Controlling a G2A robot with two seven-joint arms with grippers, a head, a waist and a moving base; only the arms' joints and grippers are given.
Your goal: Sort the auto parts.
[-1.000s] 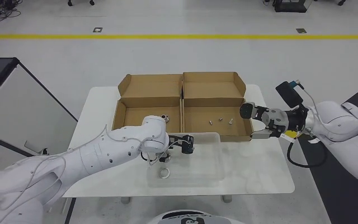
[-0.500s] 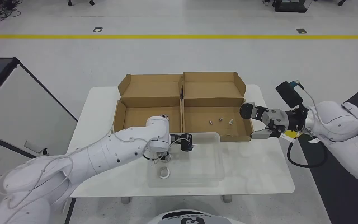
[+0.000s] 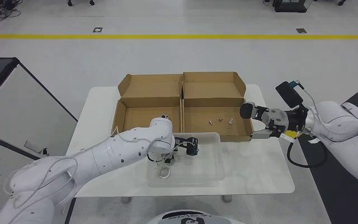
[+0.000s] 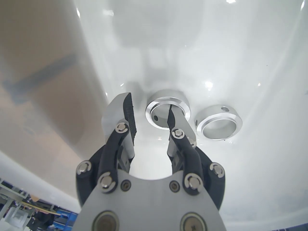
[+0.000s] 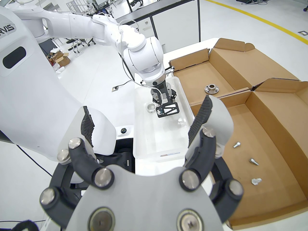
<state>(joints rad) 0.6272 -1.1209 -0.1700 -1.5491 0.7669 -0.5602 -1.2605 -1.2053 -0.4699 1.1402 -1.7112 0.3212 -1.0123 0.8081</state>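
Metal ring (image 4: 168,95) lies in the clear bin (image 3: 208,168), with a second ring (image 4: 231,114) just beside it. Left gripper (image 4: 149,111) has its fingers apart, one finger down inside the ring; contact looks likely but is hard to confirm. Right gripper (image 3: 250,122) is spread wide and empty, by the right cardboard box (image 3: 215,95).

Two boxes side by side at the bench (image 3: 251,173) far edge: left box (image 3: 140,119) holds a flange (image 3: 165,117), right box (image 3: 198,115) three bolts (image 3: 221,119). Tray (image 3: 210,168) sits before them toward the near edge, with two rings (image 4: 166,96) (image 4: 217,110) just beside each other in it. One finger of the left gripper (image 4: 149,103) is inside a ring.
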